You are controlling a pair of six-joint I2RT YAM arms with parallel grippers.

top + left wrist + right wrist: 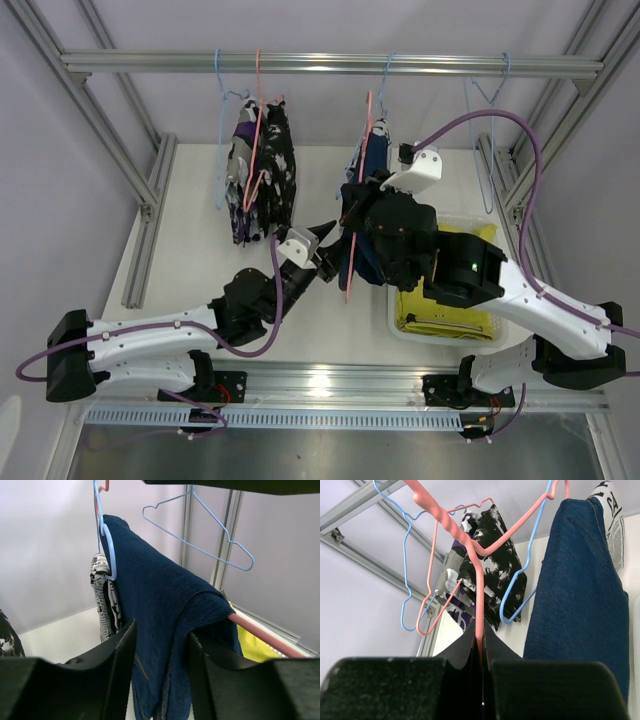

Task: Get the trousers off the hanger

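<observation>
White desk (190, 230) and pale walls sit under a metal rail (330, 63) hung with wire hangers. Right fingers (481, 652) are pinched tight on the upper wire of the pink hanger (479, 595), steadying it. Left fingers (330, 250) stand wide apart around the hanging fold of the navy trousers (155, 595), gripping nothing yet. That pair is draped over the pink bar above the desk's middle, at about one o'clock from the left fingers in the overhead view.

To do this well, I judge the left fingers should close on both layers of denim low on the fold. They should then draw toward six o'clock along the bar while the right side stops the hanger swinging.

Patterned trousers (262, 170) hang at eleven o'clock. A yellow-green pair (440, 315) lies in the basket (394, 320) at four o'clock.
</observation>
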